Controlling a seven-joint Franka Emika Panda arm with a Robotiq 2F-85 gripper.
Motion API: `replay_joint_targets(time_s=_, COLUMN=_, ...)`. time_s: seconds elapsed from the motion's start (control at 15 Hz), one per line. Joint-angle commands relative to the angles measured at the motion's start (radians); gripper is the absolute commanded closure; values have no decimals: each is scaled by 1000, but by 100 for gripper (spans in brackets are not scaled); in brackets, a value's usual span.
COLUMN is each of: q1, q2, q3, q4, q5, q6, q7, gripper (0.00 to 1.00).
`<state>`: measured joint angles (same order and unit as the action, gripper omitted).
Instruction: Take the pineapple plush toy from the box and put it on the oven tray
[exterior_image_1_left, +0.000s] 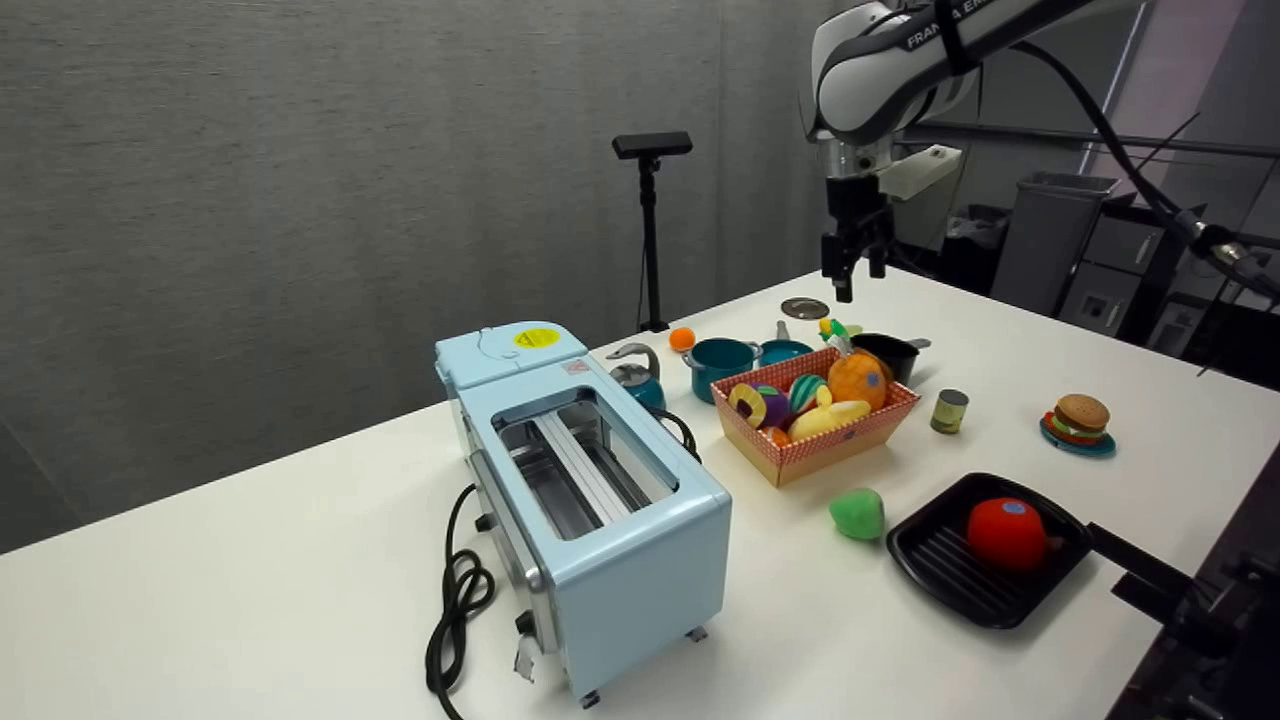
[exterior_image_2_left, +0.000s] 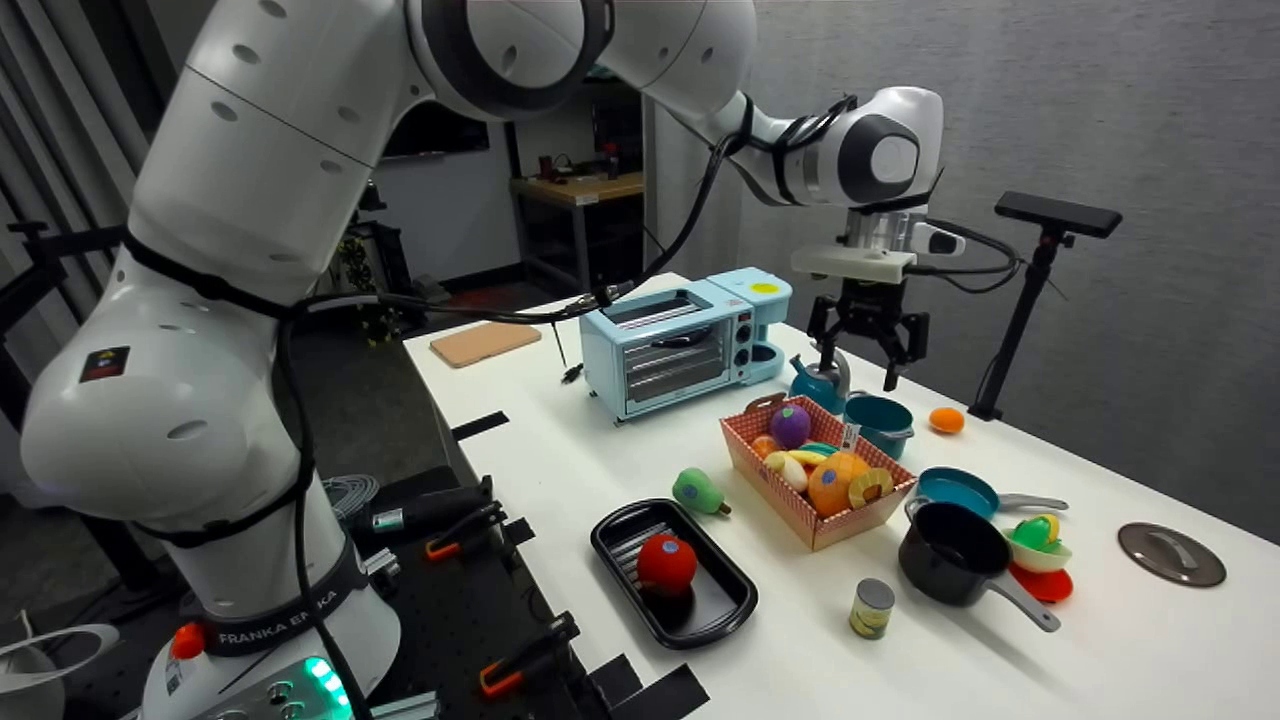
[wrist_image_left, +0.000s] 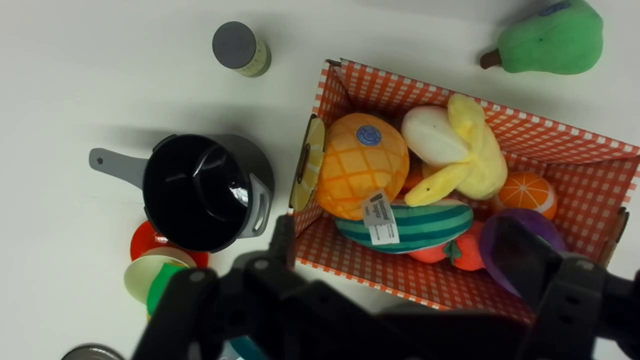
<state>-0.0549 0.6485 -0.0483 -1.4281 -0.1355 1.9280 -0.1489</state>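
We see the gripper spread wide and released, hanging well above the table. In the wrist view we find the pineapple inside the box, at its left end, just beside the end wall. A watermelon slice shows from under its near side, a banana crowds its right, and farther right we make out an orange slice and a purple toy, the latter partly hidden by the gripper. In an exterior view, the tray lies nearer than the box and to its left, with a red toy taking up part of its floor. A green pear lies between box and tray, and a can stands on the near side of the box's right end. Just beside that end we have a black pot, then a blue pan, a bowl and, farthest right, a lid. Beyond the box stand a kettle and a blue pot, with the toaster to the far left. In an exterior view, a burger sits on a blue plate to the right, well apart from the box.
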Motion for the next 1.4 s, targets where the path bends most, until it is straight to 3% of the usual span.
replay_joint_targets(time_s=0.0, q1=6, q2=17, q3=-7, q4=24, q5=-30, q6=-19, q7=-3, gripper=0)
replay_joint_targets(time_s=0.73, q1=95, q2=133, q3=6, q4=133, q5=-169, q6=-137, q7=-57, gripper=0)
replay_joint_targets(time_s=1.33, q1=136, q2=188, q3=21, q4=205, q5=-285, q6=-124, q7=-271, gripper=0)
